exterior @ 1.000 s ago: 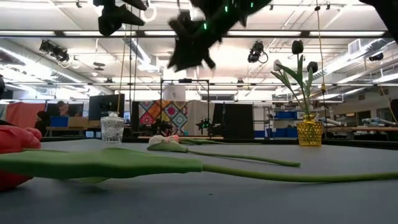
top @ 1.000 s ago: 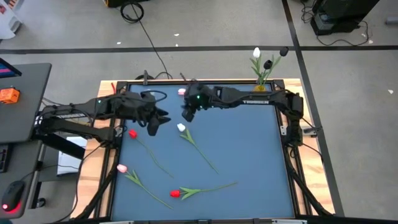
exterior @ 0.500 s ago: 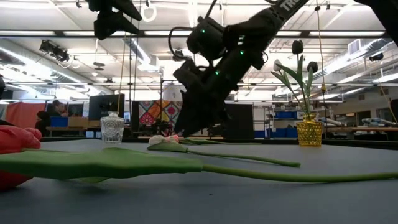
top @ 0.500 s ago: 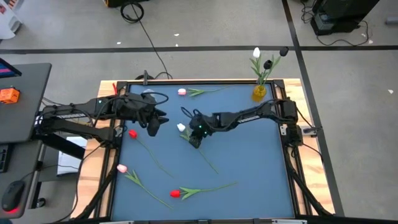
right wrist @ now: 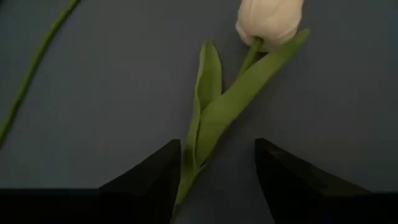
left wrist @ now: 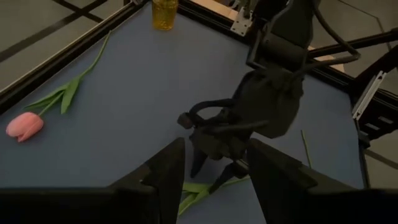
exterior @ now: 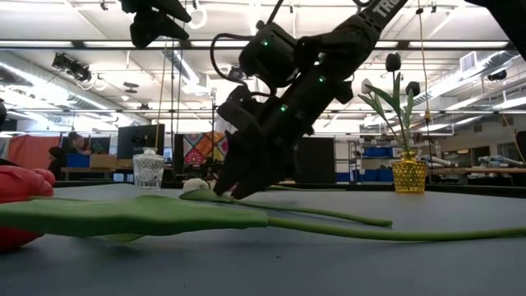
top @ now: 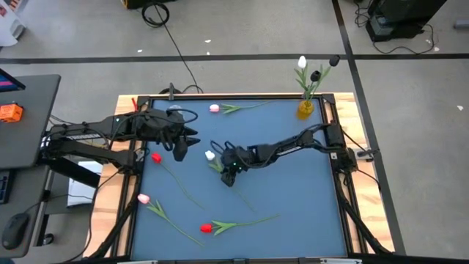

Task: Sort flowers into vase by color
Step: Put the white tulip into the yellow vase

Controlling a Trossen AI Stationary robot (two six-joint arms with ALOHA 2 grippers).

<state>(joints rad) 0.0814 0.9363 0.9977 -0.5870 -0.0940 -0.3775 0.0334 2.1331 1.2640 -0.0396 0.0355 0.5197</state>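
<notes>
While the left gripper [top: 183,149] hangs above the left part of the blue counter [top: 293,183] with its fingers parted and holding nothing, the right gripper [top: 229,176] is down near the counter's middle over an artificial white tulip with a thin green stem and leaves [top: 211,155]. Its two dark fingers [right wrist: 149,180] stand spread wide, one on either side of the stem just below the leaves; the wrist view shows the stem running between them close against the left finger, with a clear gap only on the right finger's side, so nothing is gripped. The white head lies just beyond the fingertips, flat on the counter.

Other tulips lie loose on the counter: a pink one [top: 214,108] by the far edge, a red one [top: 156,157] and a pink one [top: 143,199] on the left, and a red one [top: 207,228] toward the near edge. A yellow glass vase [top: 305,109] at the far right corner holds a white and two black tulips. A clear glass vase [exterior: 149,171] stands at the far left
</notes>
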